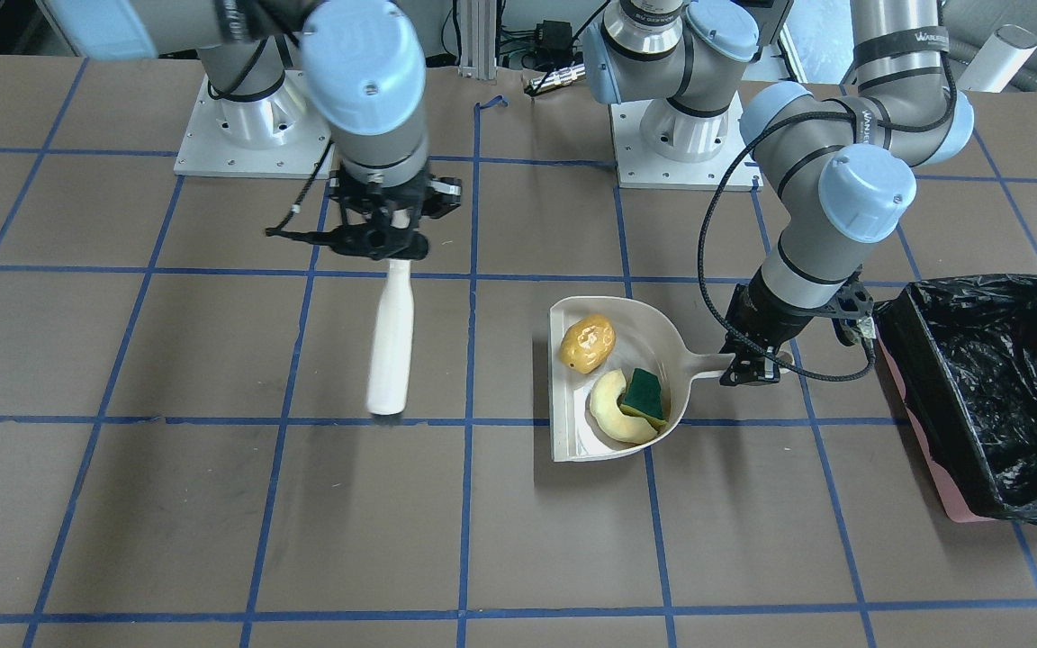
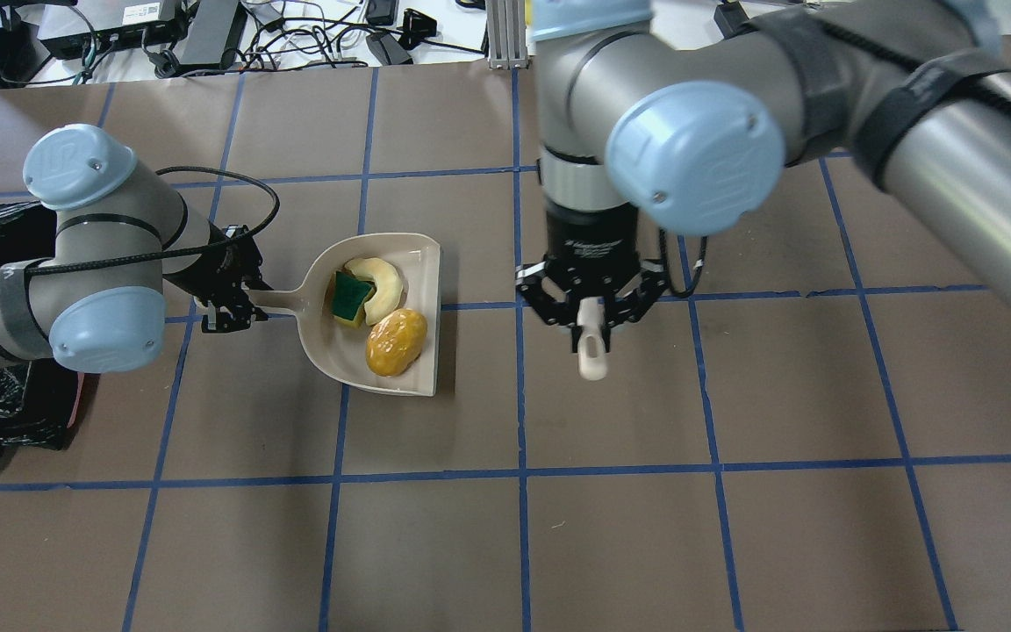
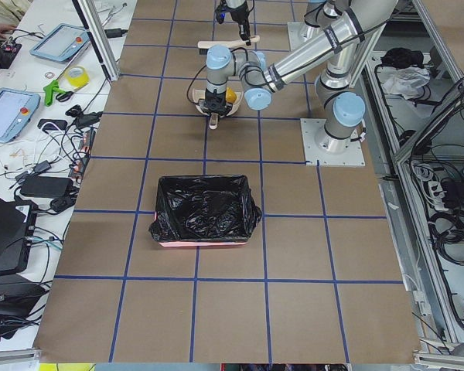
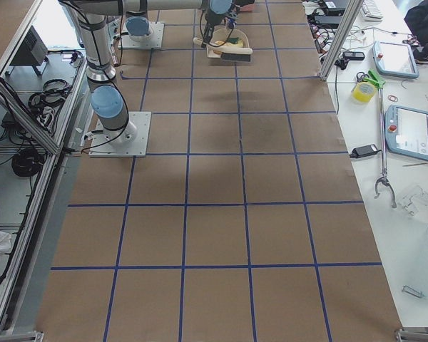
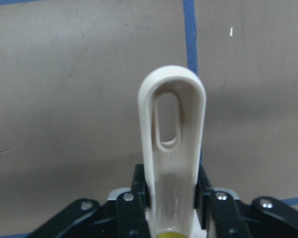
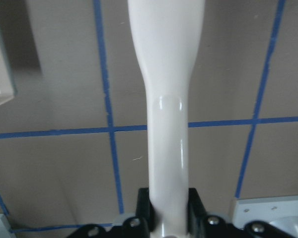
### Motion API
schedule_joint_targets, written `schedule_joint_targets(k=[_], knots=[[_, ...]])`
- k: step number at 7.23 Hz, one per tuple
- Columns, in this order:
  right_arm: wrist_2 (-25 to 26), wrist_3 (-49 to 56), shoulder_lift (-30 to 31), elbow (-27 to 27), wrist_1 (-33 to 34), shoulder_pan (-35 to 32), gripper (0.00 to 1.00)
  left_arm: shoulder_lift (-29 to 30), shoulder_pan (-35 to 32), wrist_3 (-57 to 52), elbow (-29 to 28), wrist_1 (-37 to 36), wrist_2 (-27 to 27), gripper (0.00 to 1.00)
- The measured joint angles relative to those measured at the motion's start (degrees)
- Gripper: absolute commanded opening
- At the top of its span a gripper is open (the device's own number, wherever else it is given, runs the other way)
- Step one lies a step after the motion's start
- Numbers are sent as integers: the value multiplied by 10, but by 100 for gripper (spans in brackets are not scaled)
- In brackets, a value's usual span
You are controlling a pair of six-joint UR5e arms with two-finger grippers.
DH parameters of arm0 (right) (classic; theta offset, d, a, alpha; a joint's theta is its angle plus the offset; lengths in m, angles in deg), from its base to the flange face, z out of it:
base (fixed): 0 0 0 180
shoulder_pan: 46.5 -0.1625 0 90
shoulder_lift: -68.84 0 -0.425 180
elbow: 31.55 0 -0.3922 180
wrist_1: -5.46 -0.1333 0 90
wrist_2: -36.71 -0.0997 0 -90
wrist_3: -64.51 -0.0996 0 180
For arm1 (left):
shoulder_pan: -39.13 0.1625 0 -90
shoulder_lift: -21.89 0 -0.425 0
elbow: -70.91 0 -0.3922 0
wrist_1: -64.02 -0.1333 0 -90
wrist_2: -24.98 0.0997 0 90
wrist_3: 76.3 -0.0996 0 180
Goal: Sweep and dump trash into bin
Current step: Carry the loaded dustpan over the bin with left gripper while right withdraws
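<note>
**Dustpan [image 1: 572, 414] loaded, bin [image 1: 987, 378] close by**

The left gripper [image 1: 757, 364] is closed on the dustpan's handle and appears to hold it level above the bench [image 1: 212, 504], so the potato [image 1: 587, 343], pale slice [image 1: 610, 409] and sponge piece [image 1: 645, 394] lie inside. The bin sits just beyond that arm, probably for a short carry. The right gripper [image 1: 392, 238] clamps the brush [image 1: 391, 342], in motion well apart.

You have a smooth, faintly shiny beige plastic dustpan [image 1: 572, 418] and a glossy white plastic brush handle [image 1: 391, 346]. The yellow-brown potato-like lump [image 1: 587, 343] gleams like glaze. The green-and-yellow sponge chunk [image 1: 644, 393] looks matt and coarse. The pink-sided bin with black plastic liner [image 1: 978, 360] is crinkled and glossy, and your brown tabletop [image 1: 167, 522] is matt.
</note>
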Motion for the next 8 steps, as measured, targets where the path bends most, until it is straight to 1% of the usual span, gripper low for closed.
schedule_joint_targets(k=[1,2,3,4,5,7,8], knots=[[20,61,6,0,-10,54,1,-1,9,6,-24,30,-30,0],[40,120,4,0,-9,105,1,-1,27,6,-59,75,-61,0],[58,156,-10,-2,0,155,1,1,50,2,-101,126,-88,0],[76,182,-38,-6,30,194,0,5,71,-10,-139,165,-106,0],[95,212,-68,-8,73,221,0,11,93,-35,-166,184,-114,0],[113,275,-111,-9,143,271,0,21,154,-113,-190,197,-118,0],[116,301,-128,-8,166,293,0,26,185,-159,-194,199,-118,0]])
